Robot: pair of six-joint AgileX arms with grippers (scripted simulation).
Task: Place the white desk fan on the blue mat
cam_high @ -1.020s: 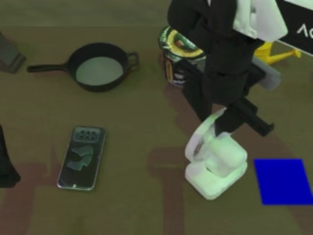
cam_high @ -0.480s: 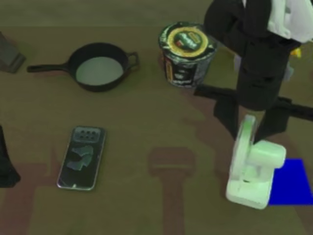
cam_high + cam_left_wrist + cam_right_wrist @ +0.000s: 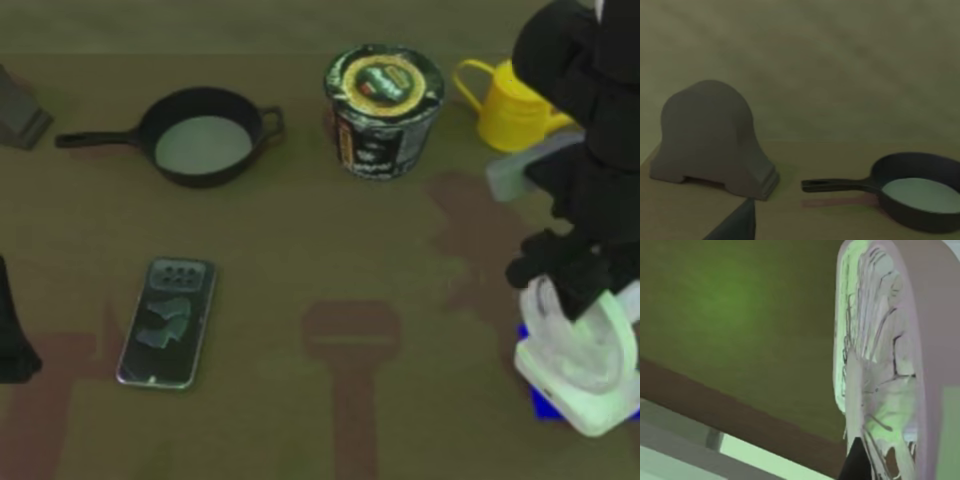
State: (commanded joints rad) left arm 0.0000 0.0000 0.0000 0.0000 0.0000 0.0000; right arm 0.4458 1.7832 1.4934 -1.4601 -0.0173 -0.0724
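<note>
The white desk fan (image 3: 583,372) is at the table's front right, its squarish base covering most of the blue mat (image 3: 543,407); only blue slivers show along the base's left and front edges. My right gripper (image 3: 578,292) reaches down from above and is shut on the fan's ring head. I cannot tell whether the base touches the mat. The right wrist view is filled by the fan's grille (image 3: 880,365) seen close up, with one dark fingertip (image 3: 857,464) against it. My left gripper (image 3: 10,345) is parked at the table's left edge.
A cup noodle tub (image 3: 383,108) stands at the back centre, with a yellow watering can (image 3: 508,105) to its right. A black skillet (image 3: 203,140) lies back left, a phone (image 3: 167,322) front left, and a grey arched block (image 3: 715,145) at the far left.
My right arm carried the fan rightwards from the table's middle to over the blue mat, turning it. The watering can came into view behind the arm. The left arm stayed put.
</note>
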